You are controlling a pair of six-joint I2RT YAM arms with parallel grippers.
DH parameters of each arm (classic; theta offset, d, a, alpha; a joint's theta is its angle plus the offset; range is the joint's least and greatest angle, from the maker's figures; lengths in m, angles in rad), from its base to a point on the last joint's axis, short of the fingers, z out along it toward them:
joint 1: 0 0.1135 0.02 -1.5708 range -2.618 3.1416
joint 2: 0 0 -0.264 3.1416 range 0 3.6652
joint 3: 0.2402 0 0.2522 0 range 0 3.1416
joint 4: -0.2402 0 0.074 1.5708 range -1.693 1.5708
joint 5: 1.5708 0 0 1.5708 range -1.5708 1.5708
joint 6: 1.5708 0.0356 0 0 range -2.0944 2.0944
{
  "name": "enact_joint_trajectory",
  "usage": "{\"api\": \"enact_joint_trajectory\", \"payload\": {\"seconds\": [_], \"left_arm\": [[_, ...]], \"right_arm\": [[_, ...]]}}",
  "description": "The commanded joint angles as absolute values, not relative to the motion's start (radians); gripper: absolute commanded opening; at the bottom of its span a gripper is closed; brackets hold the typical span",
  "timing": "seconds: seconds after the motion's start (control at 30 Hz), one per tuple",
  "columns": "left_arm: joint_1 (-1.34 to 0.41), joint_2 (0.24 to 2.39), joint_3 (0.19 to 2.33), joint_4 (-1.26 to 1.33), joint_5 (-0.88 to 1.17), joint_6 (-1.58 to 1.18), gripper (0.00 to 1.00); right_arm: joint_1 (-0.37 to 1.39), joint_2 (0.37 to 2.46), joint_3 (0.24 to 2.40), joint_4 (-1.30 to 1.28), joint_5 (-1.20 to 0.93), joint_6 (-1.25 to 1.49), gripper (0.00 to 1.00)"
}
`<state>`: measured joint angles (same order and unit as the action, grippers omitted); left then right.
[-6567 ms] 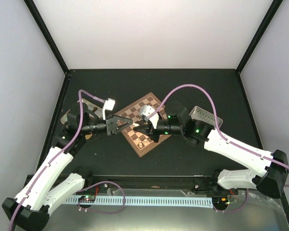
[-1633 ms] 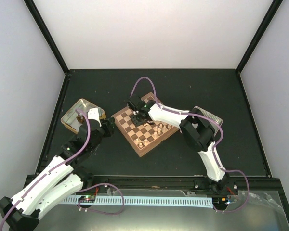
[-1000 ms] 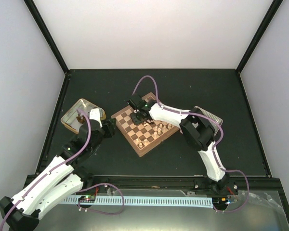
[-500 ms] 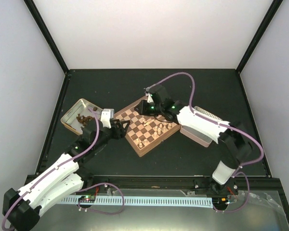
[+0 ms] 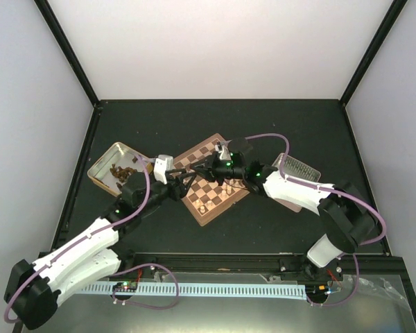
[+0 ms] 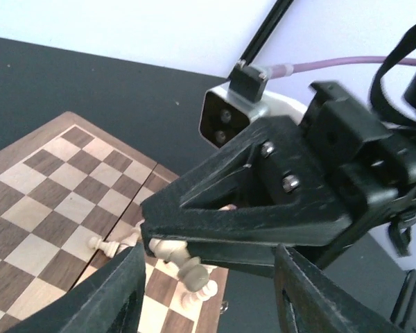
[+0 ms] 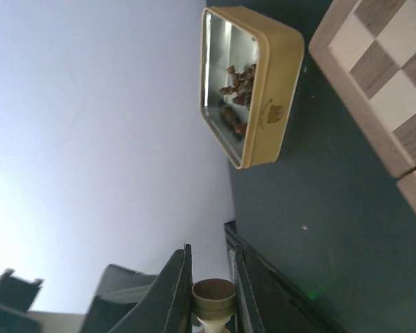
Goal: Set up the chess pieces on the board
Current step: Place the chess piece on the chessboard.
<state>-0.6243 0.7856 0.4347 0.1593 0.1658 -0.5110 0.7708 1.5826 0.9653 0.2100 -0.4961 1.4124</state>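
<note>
Cream-coloured and tiny, one chess piece [image 7: 213,297] is pinched between the two black fingers of the right gripper [image 7: 213,277]. On my right wrist feed only its round end shows between them, so I cannot tell which piece it is. On the left wrist feed that gripper reaches in low over the board [image 6: 41,201], its tip close above a few pale figures, and the blur there keeps me from saying whether the held piece touches a square. From overhead, the other cream pieces [image 5: 227,186] stand in a loose cluster on the right part of the board, with a couple more toward its near corner. The board itself lies turned cornerwise in the middle of the table [image 5: 263,125], its checked squares framed by a reddish-brown rim. The left gripper [image 5: 187,182] sits over the board's left side, pointing at the right one. Its fingers are spread wide with nothing gripped, and on its own camera they frame the other gripper's nose. Off to the left of the board, close beside it, an open tin [image 7: 267,111] with a gold-coloured wall lies on the table, and a heap of dark brown pieces [image 7: 239,83] lies inside it. A second tin [image 5: 299,166] lies to the right of the board, partly under the right arm.
</note>
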Motion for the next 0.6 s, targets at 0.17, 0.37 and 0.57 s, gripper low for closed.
{"api": "enact_joint_trajectory", "payload": {"seconds": [0.17,0.37,0.57], "left_arm": [[-0.642,0.864,0.461,0.200,0.186,-0.513,0.47],[-0.642,0.864,0.475,0.205,0.168,-0.503,0.35],[-0.642,0.860,0.480,0.210,0.147,-0.499,0.31]], "right_arm": [[0.773,1.553,0.916,0.423,-0.565,1.609,0.12],[0.772,1.548,0.912,0.408,-0.566,1.598,0.12],[0.773,1.544,0.910,0.391,-0.566,1.583,0.12]]}}
